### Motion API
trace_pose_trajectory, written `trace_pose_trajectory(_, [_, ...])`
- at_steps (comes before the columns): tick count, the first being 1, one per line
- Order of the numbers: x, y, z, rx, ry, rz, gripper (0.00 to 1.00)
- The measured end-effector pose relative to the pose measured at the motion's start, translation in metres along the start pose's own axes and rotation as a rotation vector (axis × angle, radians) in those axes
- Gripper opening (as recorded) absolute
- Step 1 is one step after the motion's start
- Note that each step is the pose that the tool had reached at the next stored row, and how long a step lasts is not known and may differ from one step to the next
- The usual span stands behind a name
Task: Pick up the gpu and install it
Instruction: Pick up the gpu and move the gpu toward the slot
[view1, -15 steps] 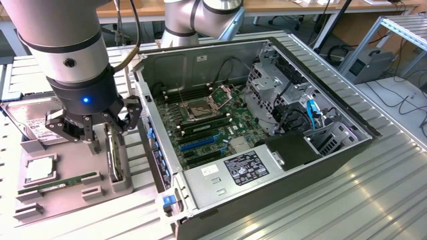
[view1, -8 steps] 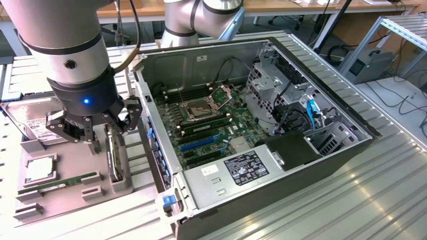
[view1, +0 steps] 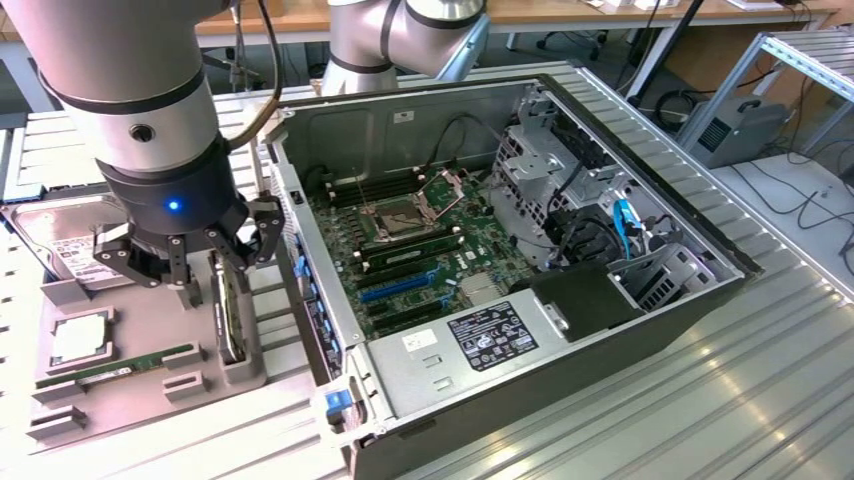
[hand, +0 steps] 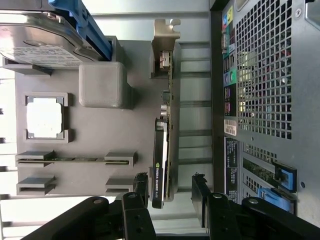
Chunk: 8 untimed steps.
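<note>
Gripper (hand: 170, 184) jaws apart, either side of the gpu (hand: 161, 150); no clamp, though contact is hard to tell. Card stands on edge at the fixture tray's (hand: 132, 135) edge nearest the PC case (hand: 265, 75). I'd judge it light, stiff and fragile: pinch the flat faces, avoid components.

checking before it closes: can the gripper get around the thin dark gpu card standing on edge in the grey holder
Probably yes: the gripper is open, jaws either side of the thin dark gpu card, both gaps free; the black metal computer case beside stands clear.
</note>
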<state>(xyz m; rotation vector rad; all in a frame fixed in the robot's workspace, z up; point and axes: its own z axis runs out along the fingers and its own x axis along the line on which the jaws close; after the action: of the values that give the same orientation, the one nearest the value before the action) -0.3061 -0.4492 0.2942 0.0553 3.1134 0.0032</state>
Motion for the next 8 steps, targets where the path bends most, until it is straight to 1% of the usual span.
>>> trace_pose_trajectory(8, [0.0000, 0.0000, 0.0020, 0.0000, -0.0001, 0.000, 0.48])
